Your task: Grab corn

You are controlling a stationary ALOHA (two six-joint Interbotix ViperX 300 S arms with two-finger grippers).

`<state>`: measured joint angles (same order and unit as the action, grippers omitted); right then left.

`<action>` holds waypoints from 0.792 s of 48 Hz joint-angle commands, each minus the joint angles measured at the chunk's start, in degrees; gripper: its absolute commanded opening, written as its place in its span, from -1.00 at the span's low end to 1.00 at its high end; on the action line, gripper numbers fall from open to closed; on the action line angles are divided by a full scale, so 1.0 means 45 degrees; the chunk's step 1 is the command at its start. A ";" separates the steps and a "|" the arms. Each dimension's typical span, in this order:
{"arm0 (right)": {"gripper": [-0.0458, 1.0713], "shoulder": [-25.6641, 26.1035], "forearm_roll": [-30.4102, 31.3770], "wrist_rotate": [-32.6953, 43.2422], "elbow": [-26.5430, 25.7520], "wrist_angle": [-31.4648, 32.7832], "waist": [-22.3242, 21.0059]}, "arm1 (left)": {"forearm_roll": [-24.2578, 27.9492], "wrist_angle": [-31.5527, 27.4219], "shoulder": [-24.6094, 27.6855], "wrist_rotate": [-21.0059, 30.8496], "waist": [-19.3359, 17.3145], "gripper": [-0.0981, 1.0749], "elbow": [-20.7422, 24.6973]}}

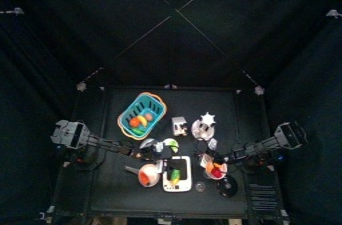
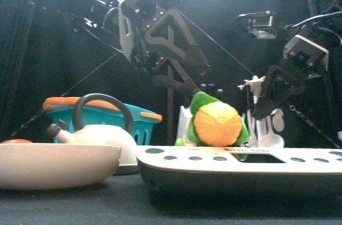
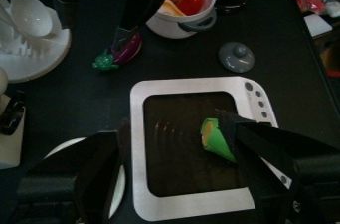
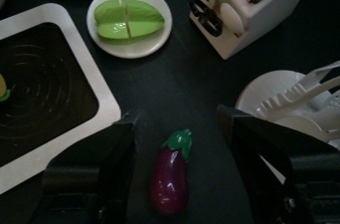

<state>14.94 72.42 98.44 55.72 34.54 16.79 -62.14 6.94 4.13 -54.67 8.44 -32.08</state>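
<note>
Yellow-orange with a green husk, the corn [image 1: 174, 177] lies in the top view on a white-rimmed tray [image 1: 186, 161] at about six o'clock on the table, with a blue basket [image 1: 142, 110] of fruit up at eleven o'clock. In the front view the cob [image 2: 218, 125] stands large on the white tray's [image 2: 241, 166] dark bed, husk leaves fanned behind it; a white bowl [image 2: 54, 165] and a kettle [image 2: 94, 132] sit at its nine o'clock. The left wrist view shows the left gripper [image 3: 180, 163] spread open straddling the tray, the cob's green end just beside one jaw but not pinched. The right wrist view has the right gripper [image 4: 176, 158] released wide above a glossy purple eggplant [image 4: 169, 172], a plate of green slices [image 4: 127, 20] beyond. I judge the cob light, rigid, smooth moulded plastic, likely slippery; gripping across its thick yellow middle looks safer than the tapering husk.
</note>
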 commanded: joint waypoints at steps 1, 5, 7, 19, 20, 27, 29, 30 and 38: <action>0.74 0.0137 0.0020 0.0059 -0.0176 0.0020 -0.0020 | -0.0156 0.0488 -0.0371 -0.0020 0.0059 0.90 0.0078; 0.74 0.0137 -0.0156 0.0000 -0.0215 0.0020 0.0000 | -0.0176 0.0781 -0.0449 0.0000 0.0078 0.90 -0.0059; 0.74 0.0137 -0.0293 -0.0020 -0.0273 0.0020 0.0020 | -0.0195 0.0898 -0.0488 0.0000 0.0098 0.90 -0.0117; 0.74 0.0137 -0.0273 -0.0078 -0.0605 -0.0098 0.0762 | -0.0293 0.0430 -0.0938 0.0098 0.0508 0.90 -0.0645; 0.74 0.0137 -0.0215 -0.0059 -0.0645 -0.0117 0.0859 | -0.0293 0.0371 -0.0996 0.0098 0.0605 0.90 -0.0703; 0.74 -0.0020 0.0488 -0.0059 -0.1016 -0.0410 0.1582 | -0.0313 0.0059 -0.1191 0.0098 0.1133 0.90 -0.1152; 0.74 -0.0137 0.0762 -0.0059 -0.1172 -0.0547 0.1816 | -0.0313 0.0020 -0.1191 0.0098 0.1230 0.90 -0.1270; 0.74 -0.0176 0.0898 -0.0059 -0.1230 -0.0586 0.1895 | -0.0313 0.0020 -0.1172 0.0098 0.1289 0.90 -0.1309; 0.74 -0.0762 0.1230 -0.0059 -0.1738 -0.0840 0.2285 | -0.0332 -0.0098 -0.1074 0.0117 0.1563 0.90 -0.1504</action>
<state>11.95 77.26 98.09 50.01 31.11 26.37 -63.46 6.59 -0.09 -54.14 15.12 -39.29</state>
